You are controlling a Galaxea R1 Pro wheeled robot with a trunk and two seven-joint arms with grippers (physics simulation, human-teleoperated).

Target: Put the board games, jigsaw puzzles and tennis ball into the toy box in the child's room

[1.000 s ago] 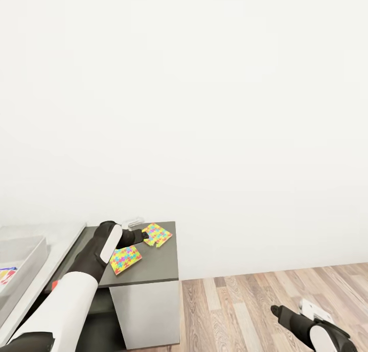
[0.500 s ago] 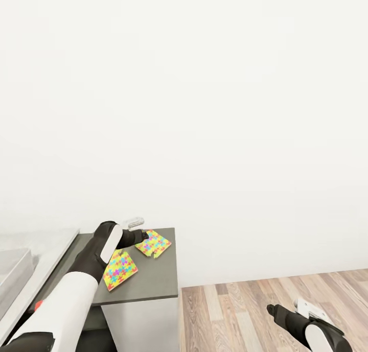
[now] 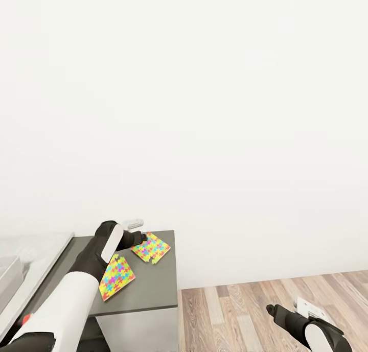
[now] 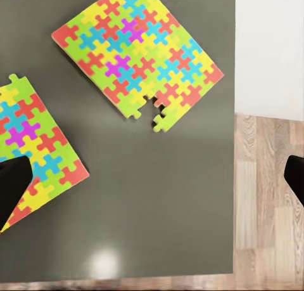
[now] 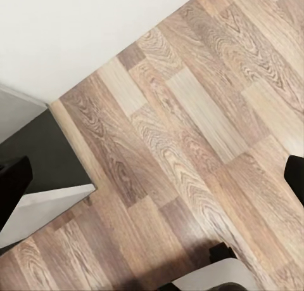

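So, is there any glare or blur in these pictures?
Left wrist view: a small soft glare spot on the dark grey top, with both jigsaw puzzles sharp. Head view: the white wall is evenly bright, nearly shadowless. Right wrist view: the wood floor is crisp.

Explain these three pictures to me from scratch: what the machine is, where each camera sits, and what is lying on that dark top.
This is a simulated two-armed robot. The head camera looks down over both arms. The left pincer hovers over a dark grey top holding two jigsaw puzzles: one farther away, with a gap in its edge, one partly under the arm. The left wrist camera looks down along that pincer's fingers, which are spread apart, at the same puzzles. The right pincer hangs open and empty over the wood floor, which the right wrist camera shows.
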